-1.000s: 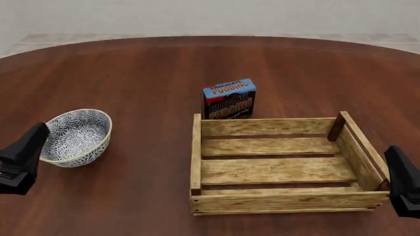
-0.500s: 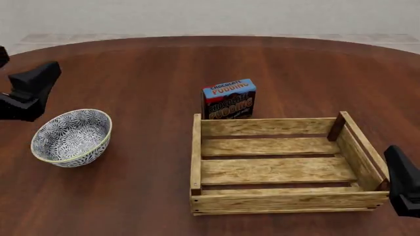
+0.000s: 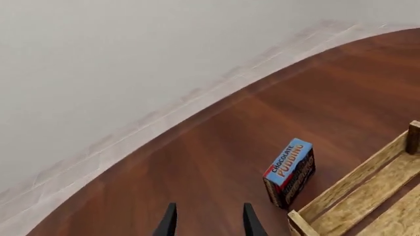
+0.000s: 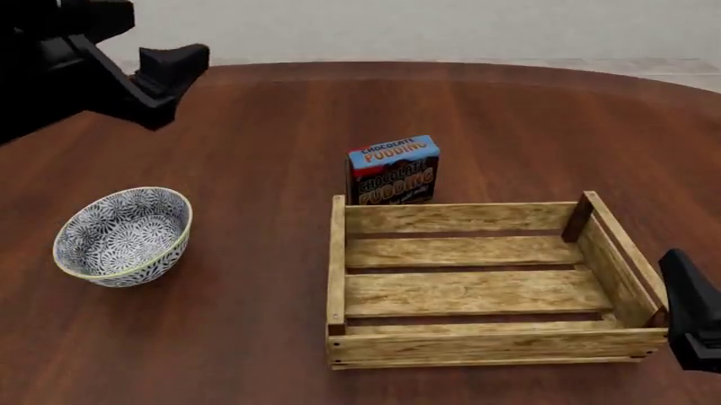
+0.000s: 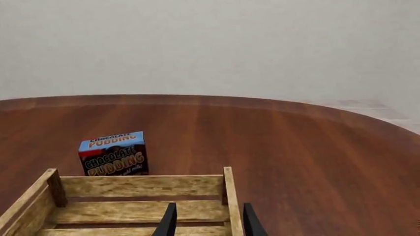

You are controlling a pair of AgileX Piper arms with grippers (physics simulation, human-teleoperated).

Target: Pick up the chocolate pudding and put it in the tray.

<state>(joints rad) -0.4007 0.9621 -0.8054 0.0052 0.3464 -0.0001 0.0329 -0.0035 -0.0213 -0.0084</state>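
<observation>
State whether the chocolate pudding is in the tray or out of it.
Out. The chocolate pudding stands upright on the table just beyond the tray's far wall; the tray holds nothing.

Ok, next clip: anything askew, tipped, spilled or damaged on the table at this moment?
Nothing stands out. The chocolate pudding stands upright on the table just behind the tray, which sits flat with nothing in it. The bowl is upright with nothing in it. Both grippers are away from the objects: left gripper raised far left, right gripper beside the tray.

Front view: high, near side, facing forward over table (image 4: 282,337). Wrist views: low behind each arm's fingers, looking far. All three share pudding (image 4: 393,170) and tray (image 4: 485,344).
</observation>
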